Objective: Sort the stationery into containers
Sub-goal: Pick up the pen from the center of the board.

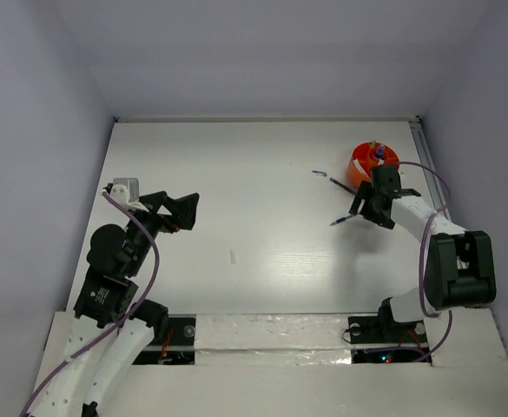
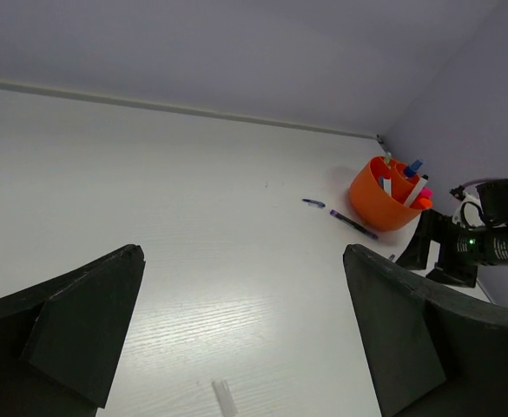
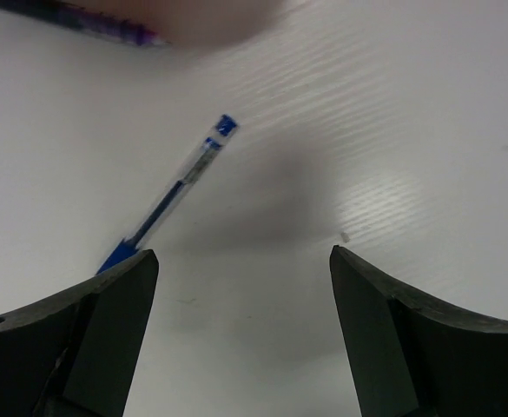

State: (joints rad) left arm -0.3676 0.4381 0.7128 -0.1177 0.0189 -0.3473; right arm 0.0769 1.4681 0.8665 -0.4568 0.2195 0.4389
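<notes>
Orange cup [image 1: 373,162] stands far right on the counter [image 1: 254,174], with several pieces upright in it. Loose outside it:
- dark pen [image 1: 341,185] just left of the cup
- small blue bit [image 1: 319,173] a little further left
- blue pen [image 1: 342,221] with a clear barrel, nearer than the dark pen
- white sliver [image 1: 233,255] mid-counter, well apart from the rest; cannot tell what it is

Right arm [image 1: 427,224] reaches in beside the cup. Right jaws are wide, holding nothing, low over the counter.

The blue pen is not centred between them. From above it lies to the left of the jaws and slightly nearer. In the wrist view it sits toward the left-hand finger, its blue end almost at that fingertip. Its long axis runs slantwise to the line on which the jaws close, neither square to it nor along it.

Left arm [image 1: 123,252] sits at the near left, left jaws wide and empty, well apart from every pen. The right arm is plainly the nearer.

Judgement: the blue pen is the piece in hand. The pick needs a sideways shift toward the pen and a wrist turn so the jaws close across the barrel. Closing as they stand risks nudging or rolling it.
</notes>
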